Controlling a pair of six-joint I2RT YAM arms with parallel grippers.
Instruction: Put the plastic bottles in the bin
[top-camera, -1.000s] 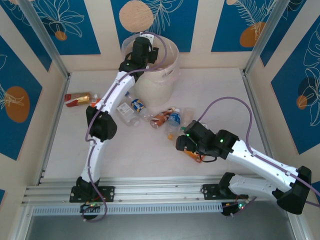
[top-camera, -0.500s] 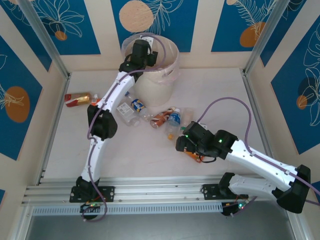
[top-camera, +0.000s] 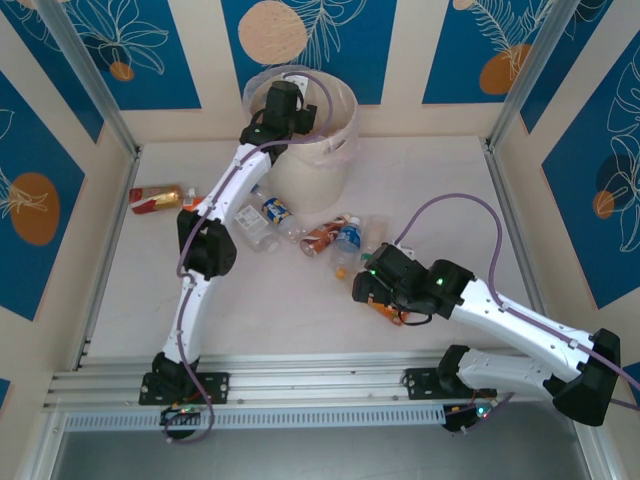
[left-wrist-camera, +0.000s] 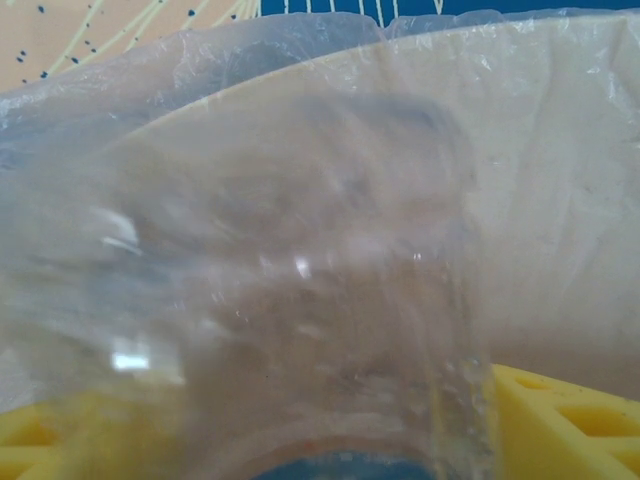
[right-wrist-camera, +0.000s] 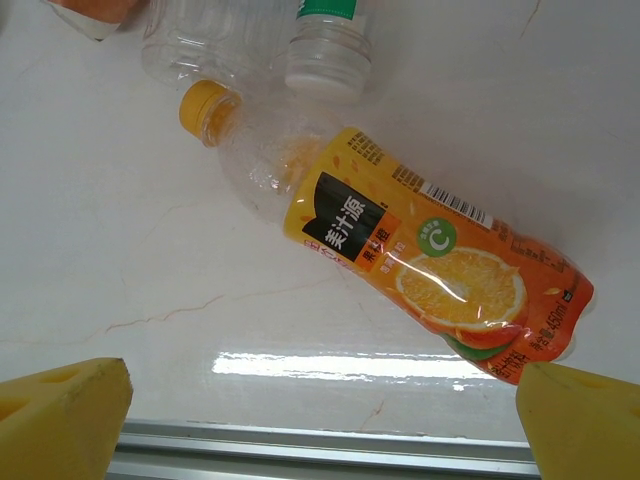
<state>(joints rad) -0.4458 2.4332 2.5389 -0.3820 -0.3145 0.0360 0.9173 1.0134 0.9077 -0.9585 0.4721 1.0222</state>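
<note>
My left gripper (top-camera: 284, 100) hangs over the near-left rim of the pale bin (top-camera: 325, 160). It is part open around a clear bottle with a blue label (left-wrist-camera: 300, 300), which sits between the yellow fingers (left-wrist-camera: 560, 420) in front of the lined bin wall (left-wrist-camera: 560, 200). My right gripper (top-camera: 375, 290) stands open low over the table. An orange-juice bottle with a yellow cap (right-wrist-camera: 420, 250) lies flat between and beyond its fingers (right-wrist-camera: 60, 410), untouched. The same orange bottle (top-camera: 392, 312) peeks out beside that gripper. More bottles (top-camera: 335, 237) lie in a loose group in front of the bin.
A red-labelled bottle (top-camera: 155, 198) lies alone at the far left. Two clear bottles (top-camera: 262, 222) lie under the left arm. A clear bottle with a white cap (right-wrist-camera: 325, 50) touches the orange bottle's neck. The table's metal front rail (right-wrist-camera: 320, 450) runs close behind the right fingers.
The left gripper has edged slightly further over the bin with its bottle. The right arm has barely moved.
</note>
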